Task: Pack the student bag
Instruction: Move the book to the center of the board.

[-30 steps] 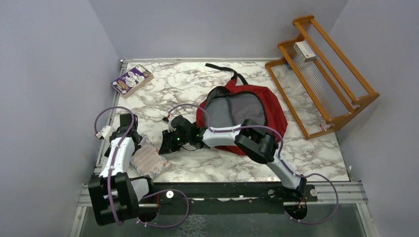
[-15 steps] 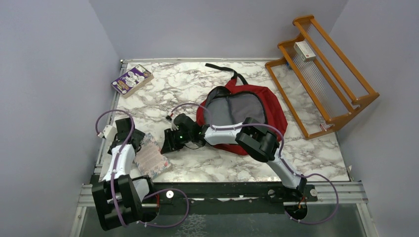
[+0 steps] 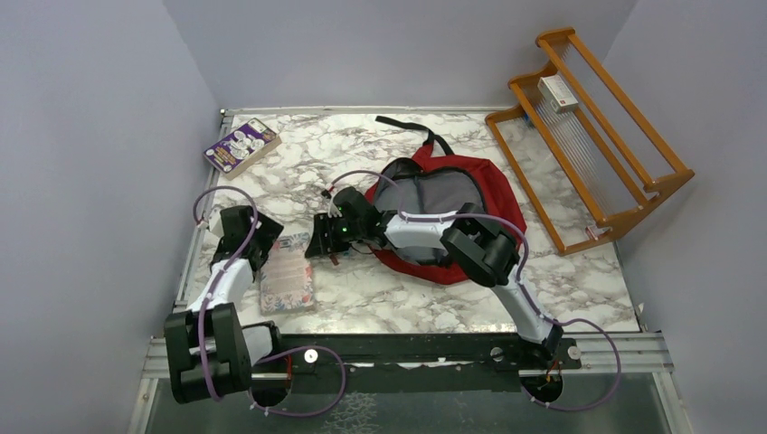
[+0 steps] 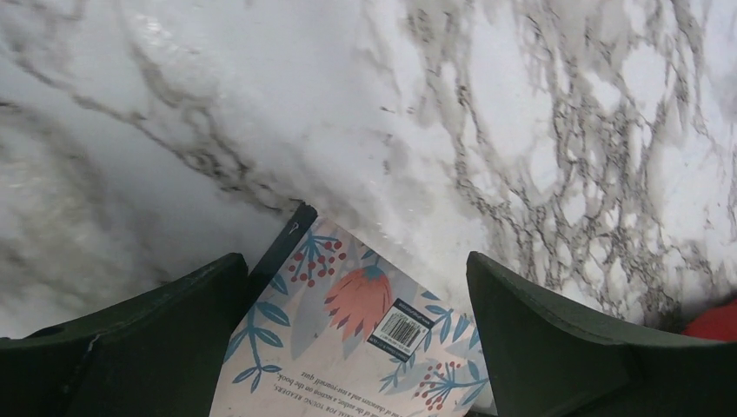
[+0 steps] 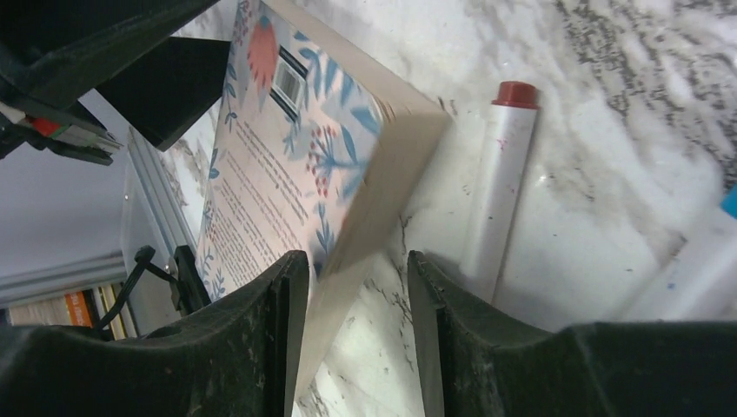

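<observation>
- A purple book [image 3: 241, 145] lies well beyond the left claw [image 3: 268, 240], near the far left corner of the marble table [image 3: 335, 154]
- The left claw [image 4: 355, 262] has its jaws spread wide; they stand astride one corner of a floral book [image 3: 288, 277] and are not pressing on it
- The floral book [image 4: 348, 347] lies flat, back cover and barcode up, reaching from the left claw towards the near edge
- The right claw [image 3: 322, 244] faces the left one across the book's far end; its jaws are parted, with the book's [image 5: 295, 165] page edge between them and a gap showing on the marker side
- A white marker with a red cap [image 5: 500, 187] lies on the table just beside that book edge, ahead of the right fingers [image 5: 426, 339]
- The student bag [image 3: 493, 194] lies just behind the right claw, under that arm's forearm, and well apart from the left claw
- Its long axis runs near to far, tilted a little leftward; the black carry strap points to the far edge, and the unzipped mouth faces up, showing grey lining
- Past the bag, farthest from both claws, a wooden rack [image 3: 624, 194] leans against the wall with a small white box [image 3: 557, 92] on it
</observation>
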{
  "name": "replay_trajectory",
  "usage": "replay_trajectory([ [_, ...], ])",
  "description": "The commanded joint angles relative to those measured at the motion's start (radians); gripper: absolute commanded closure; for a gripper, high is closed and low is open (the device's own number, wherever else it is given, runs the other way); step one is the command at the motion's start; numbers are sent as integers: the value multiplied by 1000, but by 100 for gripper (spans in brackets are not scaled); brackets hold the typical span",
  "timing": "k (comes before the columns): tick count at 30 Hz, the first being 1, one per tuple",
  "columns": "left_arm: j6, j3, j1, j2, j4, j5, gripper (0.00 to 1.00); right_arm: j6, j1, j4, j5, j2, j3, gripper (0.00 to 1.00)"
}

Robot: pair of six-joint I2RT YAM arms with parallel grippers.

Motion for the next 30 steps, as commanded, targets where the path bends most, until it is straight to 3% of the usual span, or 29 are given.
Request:
replay_trajectory([
  [1, -54, -12, -97, 87, 8, 93, 1, -55, -22, -126, 70, -9, 18, 48],
  [5, -65, 31, -200, 149, 27, 45, 1, -61, -33, -144, 83, -23, 12, 48],
  [14, 18, 61, -206, 66, -179, -128, 1, -18, -33, -143, 97, -59, -49, 48],
  [23, -4, -32, -206, -50, -196, 3, 1, -38, -46, -223, 104, 21, 108, 48],
  [30, -3, -48, -207, -23, -47, 115, 1, -69, -93, -246, 50, 82, 223, 48],
])
